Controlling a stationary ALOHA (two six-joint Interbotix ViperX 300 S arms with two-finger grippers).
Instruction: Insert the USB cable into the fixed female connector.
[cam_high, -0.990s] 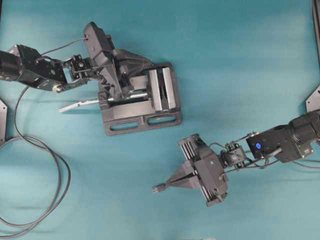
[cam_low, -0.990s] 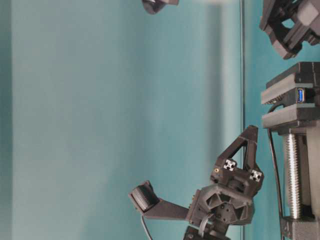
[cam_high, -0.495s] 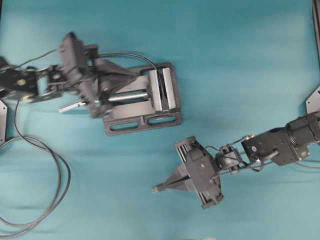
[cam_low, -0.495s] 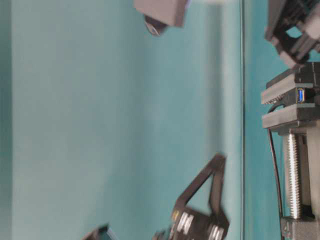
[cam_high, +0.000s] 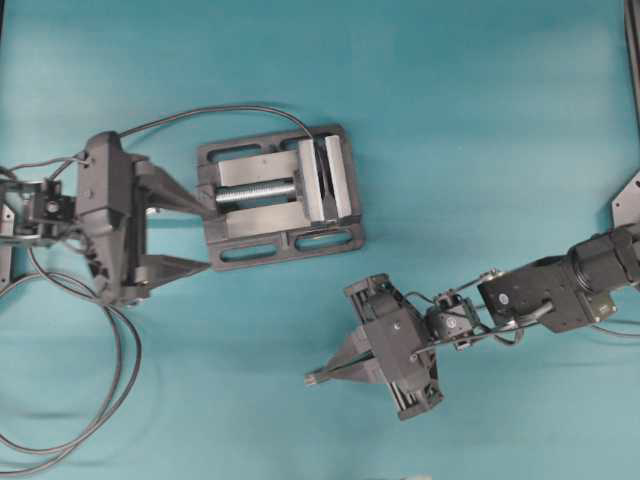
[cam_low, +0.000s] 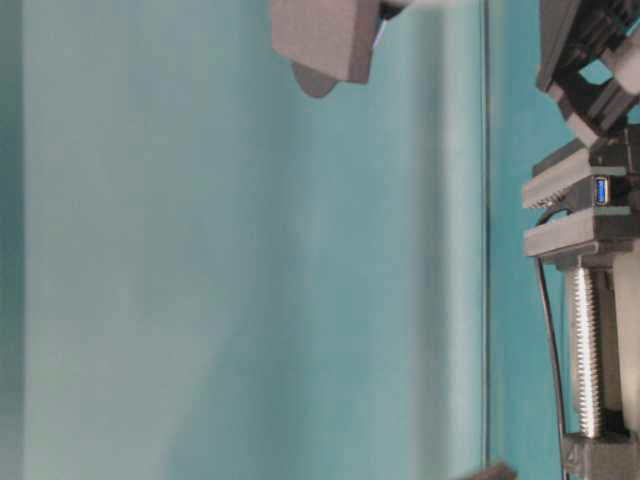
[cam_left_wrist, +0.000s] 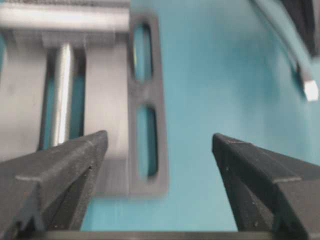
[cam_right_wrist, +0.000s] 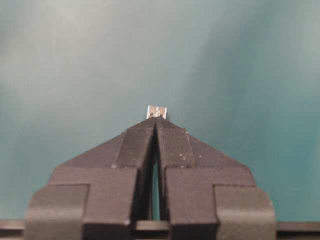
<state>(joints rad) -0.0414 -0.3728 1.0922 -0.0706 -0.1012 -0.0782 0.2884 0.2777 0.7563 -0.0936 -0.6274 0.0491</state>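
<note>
The fixed female connector (cam_low: 601, 190), a small socket with a blue inside, sits clamped between the jaws of the grey vise (cam_high: 285, 245). Its thicker cable (cam_high: 240, 108) arcs away to the left. My right gripper (cam_high: 318, 377) hovers below and right of the vise, shut on the USB cable's plug. Only the plug's metal tip (cam_right_wrist: 156, 112) pokes out past the fingertips, and the thin cable itself is hidden. My left gripper (cam_high: 210, 233) is wide open just left of the vise, holding nothing. In the left wrist view it (cam_left_wrist: 159, 137) frames the vise base (cam_left_wrist: 145, 150).
The thicker grey-black cable lies in loose loops (cam_high: 100, 400) on the teal table at the lower left, under the left arm. The vise's screw (cam_high: 255, 191) points toward the left gripper. A dark bracket (cam_high: 630, 200) sits at the right edge.
My left gripper has let go at the vise, opened wide and drawn back to the left. The right gripper has shifted slightly left, with the plug still between its fingers.
</note>
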